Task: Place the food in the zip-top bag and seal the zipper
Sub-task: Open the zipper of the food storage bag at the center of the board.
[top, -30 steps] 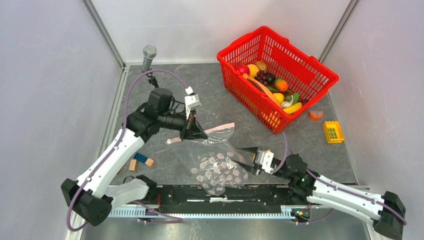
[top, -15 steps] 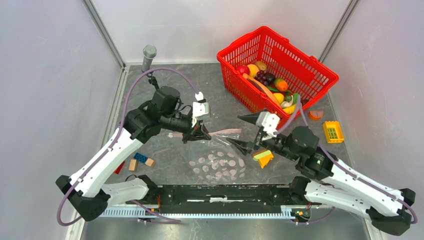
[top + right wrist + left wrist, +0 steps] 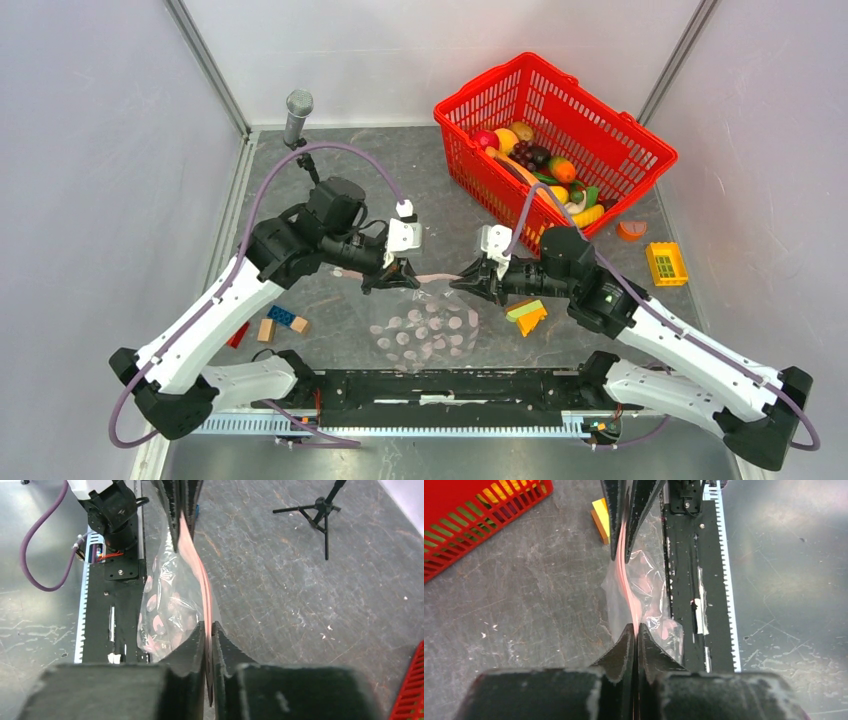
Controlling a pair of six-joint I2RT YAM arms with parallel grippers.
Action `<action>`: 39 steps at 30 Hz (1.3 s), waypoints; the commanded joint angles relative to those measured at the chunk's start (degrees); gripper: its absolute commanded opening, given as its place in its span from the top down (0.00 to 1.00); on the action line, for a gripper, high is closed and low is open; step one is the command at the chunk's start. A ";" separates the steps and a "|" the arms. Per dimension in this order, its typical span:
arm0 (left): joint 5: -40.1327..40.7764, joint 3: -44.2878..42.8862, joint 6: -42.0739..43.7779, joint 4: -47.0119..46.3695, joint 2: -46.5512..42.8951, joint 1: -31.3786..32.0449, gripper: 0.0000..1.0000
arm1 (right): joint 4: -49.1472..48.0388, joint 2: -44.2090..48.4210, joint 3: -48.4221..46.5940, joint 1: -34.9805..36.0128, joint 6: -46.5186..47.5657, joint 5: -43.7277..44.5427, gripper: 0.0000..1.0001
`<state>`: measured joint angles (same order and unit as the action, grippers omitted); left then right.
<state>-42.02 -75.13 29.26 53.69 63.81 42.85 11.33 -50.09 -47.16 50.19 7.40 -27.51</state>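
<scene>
While the left tool (image 3: 393,280) clenches the zipper near its middle and the right tool (image 3: 470,282) its right end, the strip runs crosswise between them, the zip-top bag (image 3: 425,330) draping toward the arms' bases. The food (image 3: 545,175) sits in the red basket (image 3: 600,120) (nearer the right arm).
</scene>
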 commanded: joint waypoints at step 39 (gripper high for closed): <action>50.57 42.88 -74.20 -46.47 -36.56 0.13 0.08 | -45.06 -4.07 27.60 25.03 -1.46 65.28 1.00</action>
<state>7.44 -36.38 -40.12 10.50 32.42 42.87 -29.26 -52.23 -18.94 74.61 9.32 31.90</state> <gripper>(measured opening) 0.925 0.014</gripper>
